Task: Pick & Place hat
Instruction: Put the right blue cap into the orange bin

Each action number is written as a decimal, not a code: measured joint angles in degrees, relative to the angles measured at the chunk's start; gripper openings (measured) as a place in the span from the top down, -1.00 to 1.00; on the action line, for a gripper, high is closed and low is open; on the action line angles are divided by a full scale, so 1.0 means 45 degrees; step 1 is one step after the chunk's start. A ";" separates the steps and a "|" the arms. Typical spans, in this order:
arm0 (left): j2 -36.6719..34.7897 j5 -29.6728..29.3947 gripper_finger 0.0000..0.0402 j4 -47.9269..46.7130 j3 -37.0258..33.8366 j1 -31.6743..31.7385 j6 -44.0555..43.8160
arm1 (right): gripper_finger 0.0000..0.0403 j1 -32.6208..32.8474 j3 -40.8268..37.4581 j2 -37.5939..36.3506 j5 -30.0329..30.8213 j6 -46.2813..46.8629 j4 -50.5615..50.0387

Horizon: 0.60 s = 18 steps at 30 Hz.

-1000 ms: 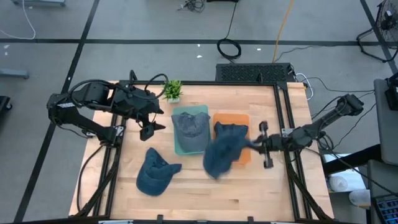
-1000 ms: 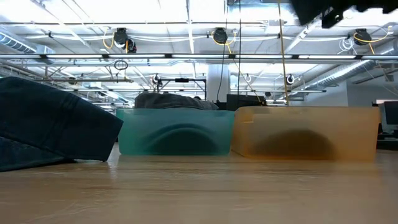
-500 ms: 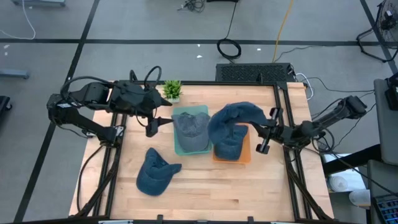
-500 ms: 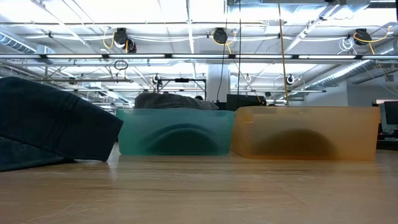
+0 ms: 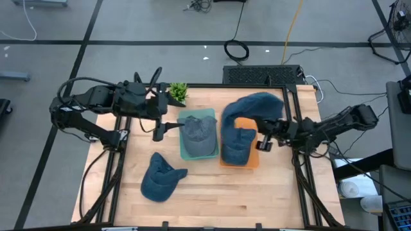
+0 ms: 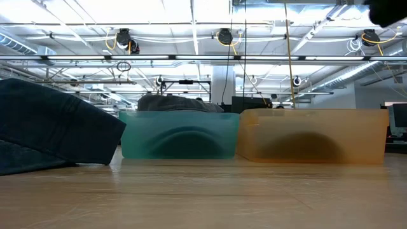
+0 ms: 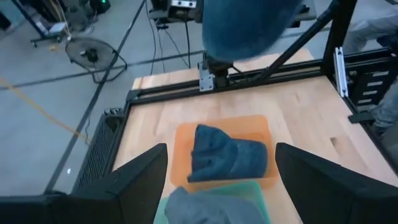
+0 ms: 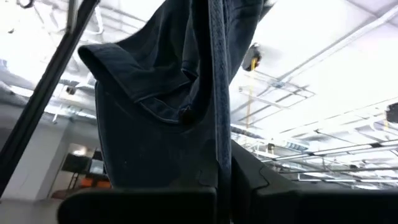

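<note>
My right gripper (image 5: 263, 140) is shut on a blue hat (image 5: 255, 108), held up over the far part of the orange bin (image 5: 246, 123). The same hat fills the right wrist view (image 8: 155, 106). A second blue hat (image 5: 236, 145) lies in the orange bin. A grey hat (image 5: 196, 130) lies in the teal bin (image 5: 186, 153). A third blue hat (image 5: 159, 179) lies on the table near the front left. My left gripper (image 5: 160, 127) is open and empty, left of the teal bin. My right gripper pinches a fold of the blue hat's cloth (image 8: 214, 134) between its two fingers. The fingers tip upward, as the wrist view looks past them at the ceiling. The hat is lifted clear of bin and table and stands above the fingers.
A small green plant (image 5: 178, 93) stands at the table's far edge, beside the teal bin. The two bins stand side by side at mid-table, as the low view shows, teal (image 6: 181, 135) and orange (image 6: 311, 136). Bare wood (image 5: 257, 192) lies at the near right.
My right gripper has gone up and toward the table's far edge with the blue hat and has tipped upward. The hat, which hung low by the near side of the orange bin, has swung up over the bin's far part.
</note>
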 joint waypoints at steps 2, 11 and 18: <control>0.0048 0.0088 -0.53 0.0185 -0.0019 0.0003 0.0299 | 1.00 -0.0191 0.0843 0.0673 -0.0191 0.0007 -0.0253; 0.0623 0.0098 -0.38 0.1684 0.0002 0.0000 0.1687 | 1.00 -0.1032 0.3729 0.2644 -0.0846 0.0796 0.0318; 0.0965 -0.2071 -0.11 0.1711 -0.0024 0.0000 0.1825 | 1.00 -0.2032 0.4019 0.3625 0.0587 0.3418 0.1378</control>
